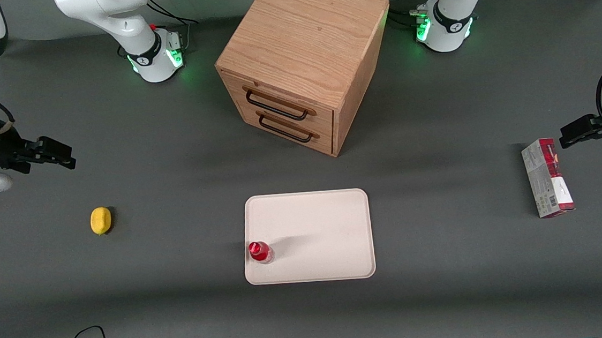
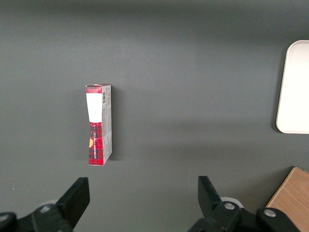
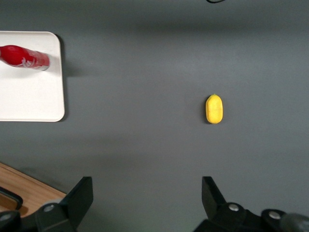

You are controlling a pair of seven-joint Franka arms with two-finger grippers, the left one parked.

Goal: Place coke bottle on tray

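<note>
Front view shows the bottle [image 1: 259,252] standing up on the tray [image 1: 316,227], inside the rim, at the tray's corner nearest the camera on my arm's side. So I think the job is done. Level with the tray, toward my end of the table, lies a lemon [image 1: 101,220]. My gripper [image 1: 58,155] hangs farther from the camera than the tray, well apart from it and out past the lemon. My jaws are spread wide with nothing between them. Farthest from the camera is the wooden cabinet [image 1: 303,61]. Next, I think I only need to stay clear of the tray.
</note>
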